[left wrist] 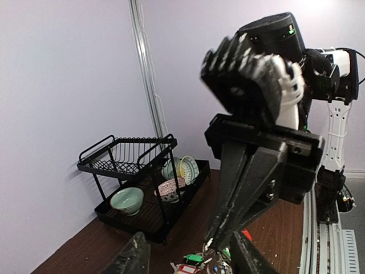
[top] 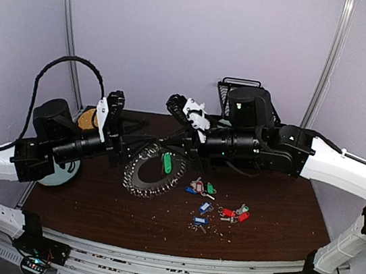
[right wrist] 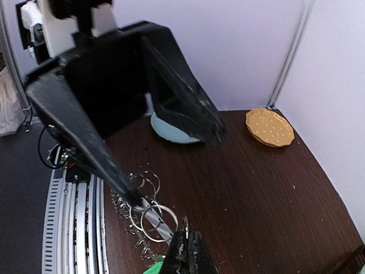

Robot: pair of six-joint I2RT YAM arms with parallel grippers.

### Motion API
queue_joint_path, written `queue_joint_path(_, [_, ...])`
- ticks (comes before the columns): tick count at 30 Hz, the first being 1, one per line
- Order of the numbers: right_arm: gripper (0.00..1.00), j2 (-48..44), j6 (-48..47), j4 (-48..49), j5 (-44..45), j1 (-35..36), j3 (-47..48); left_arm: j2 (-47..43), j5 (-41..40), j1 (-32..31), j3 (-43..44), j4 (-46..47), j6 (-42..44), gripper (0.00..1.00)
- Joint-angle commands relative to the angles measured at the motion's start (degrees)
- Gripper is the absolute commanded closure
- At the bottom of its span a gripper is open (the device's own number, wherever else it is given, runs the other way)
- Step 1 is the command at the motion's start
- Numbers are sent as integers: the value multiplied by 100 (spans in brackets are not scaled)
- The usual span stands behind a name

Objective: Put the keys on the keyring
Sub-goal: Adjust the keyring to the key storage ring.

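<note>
Right wrist shows the right gripper [right wrist: 185, 242] with fingers pressed together, tips at the keyring [right wrist: 149, 220], a green-tagged key [right wrist: 150, 268] just beside them. Ahead, the left gripper [right wrist: 179, 168] stands spread apart, its lower finger [right wrist: 85, 140] touching the rings.

Left arm [top: 66, 144] and right arm [top: 250, 146] crowding over keyring [top: 137, 184], keys [top: 233, 214] strewn right, rack [left wrist: 128, 155] behind
</note>
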Motion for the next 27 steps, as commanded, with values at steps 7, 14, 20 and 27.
queue_joint_path(7, [100, 434, 1209, -613, 1276, -2, 990, -73, -69, 77, 343, -1716, 548, 41])
queue_joint_path(14, [100, 365, 1149, -717, 708, 1, 968, 490, -616, 398, 1008, -2143, 938, 41])
queue_joint_path(20, [100, 330, 1100, -761, 680, 1, 973, 843, -79, 402, 960, -2227, 843, 59])
queue_joint_path(27, [100, 382, 1273, -880, 860, -38, 1065, 783, 176, 408, 837, -2012, 984, 100])
